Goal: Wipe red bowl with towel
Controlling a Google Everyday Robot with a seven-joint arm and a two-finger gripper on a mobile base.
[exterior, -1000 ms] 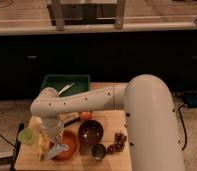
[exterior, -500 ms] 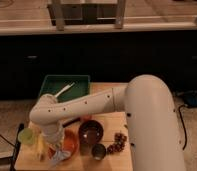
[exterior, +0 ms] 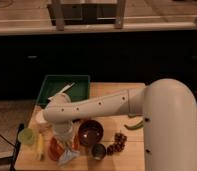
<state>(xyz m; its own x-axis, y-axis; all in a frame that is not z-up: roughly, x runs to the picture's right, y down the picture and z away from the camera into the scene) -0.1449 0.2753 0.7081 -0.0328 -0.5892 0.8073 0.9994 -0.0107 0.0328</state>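
The wooden table (exterior: pixel 119 152) carries a green tray (exterior: pixel 67 87) at its far-left corner, the red bowl (exterior: pixel 91 132) mid-front, gripper (exterior: pixel 63 145) above the front-left.

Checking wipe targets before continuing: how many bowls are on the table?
2: the red bowl sits at the table's front centre, right of the hand holding the towel, and an orange one is under that hand. The arm may hide others.

Smooth white arm (exterior: pixel 99 106) — thick, rounded shell widening into a bulky shoulder beside the table (exterior: pixel 119 155), small dark dots along its side; gripper (exterior: pixel 65 148) pale, blocky, below the wrist.
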